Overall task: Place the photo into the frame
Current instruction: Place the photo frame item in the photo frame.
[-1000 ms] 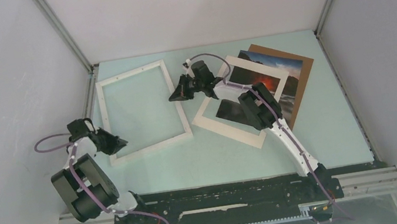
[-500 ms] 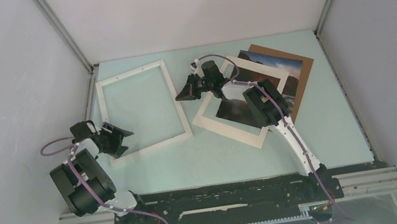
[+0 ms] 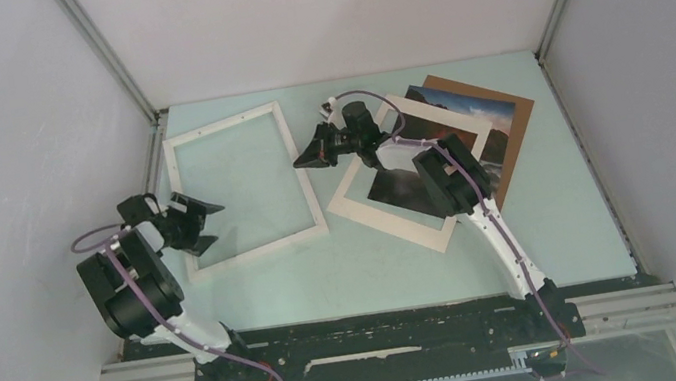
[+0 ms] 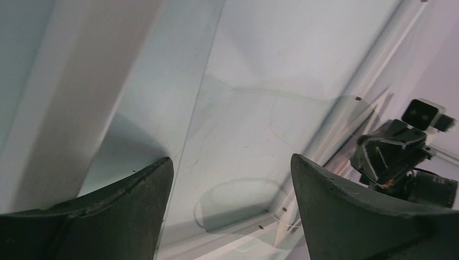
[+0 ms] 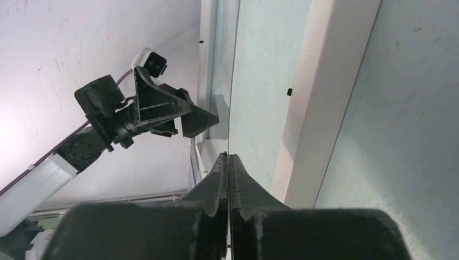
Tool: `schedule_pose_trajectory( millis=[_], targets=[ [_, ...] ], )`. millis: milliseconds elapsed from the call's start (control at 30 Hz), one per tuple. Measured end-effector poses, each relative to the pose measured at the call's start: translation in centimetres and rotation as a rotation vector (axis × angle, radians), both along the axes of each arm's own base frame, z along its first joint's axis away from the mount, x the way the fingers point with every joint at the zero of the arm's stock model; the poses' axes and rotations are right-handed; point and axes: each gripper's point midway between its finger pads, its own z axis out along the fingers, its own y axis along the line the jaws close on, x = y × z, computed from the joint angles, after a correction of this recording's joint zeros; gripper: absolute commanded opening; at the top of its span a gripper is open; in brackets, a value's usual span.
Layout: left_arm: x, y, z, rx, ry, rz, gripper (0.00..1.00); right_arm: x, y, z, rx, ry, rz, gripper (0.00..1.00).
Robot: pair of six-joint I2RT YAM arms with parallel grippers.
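The white frame (image 3: 223,123) lies flat at the left of the table. A clear pane (image 3: 248,189) sits over its opening, seen edge-on in the right wrist view (image 5: 233,81). My right gripper (image 3: 301,161) is at the frame's right rim, shut on the pane's edge (image 5: 228,157). My left gripper (image 3: 207,222) hovers open over the frame's near left corner, the pane's edge between its fingers (image 4: 231,158). The photo (image 3: 469,115), a dark landscape with a wide white border (image 3: 388,213), lies to the right, partly hidden by my right arm.
A brown backing board (image 3: 516,111) lies under the photo at the back right. Enclosure walls stand close to the frame's left side and the table's far edge. My right arm (image 3: 480,220) stretches across the photo.
My left gripper has opened and shifted slightly towards the frame's far side, letting go of the pane's corner. My right gripper stays shut and has barely moved.
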Motion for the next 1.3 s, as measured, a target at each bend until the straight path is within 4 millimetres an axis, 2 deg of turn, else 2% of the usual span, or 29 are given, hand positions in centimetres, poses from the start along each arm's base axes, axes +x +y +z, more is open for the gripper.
schedule_pose_trajectory(
  millis=[167,467,633,900,1067,1300],
  targets=[
    [0.8,-0.2,-0.1,-0.019,-0.013,-0.011,0.76,0.0,-0.1,-0.1,-0.001,0.001,-0.002,0.00],
    [2.0,0.2,1.0,-0.002,-0.079,-0.001,0.43,-0.1,-0.5,-0.9,-0.005,0.009,-0.008,0.00],
    [2.6,0.5,2.2,0.019,-0.125,-0.001,0.29,0.1,-0.7,-0.8,0.006,-0.003,-0.012,0.00],
    [2.3,0.5,1.9,0.033,-0.111,-0.010,0.09,0.0,-0.7,-0.5,0.014,-0.015,-0.013,0.00],
    [1.9,0.9,1.7,0.066,-0.085,-0.024,0.00,-0.1,-0.7,-0.4,0.020,-0.025,-0.012,0.00],
    [1.4,1.2,1.2,0.101,-0.054,-0.035,0.00,-0.6,-0.5,0.8,0.029,-0.048,-0.005,0.00]
  ],
)
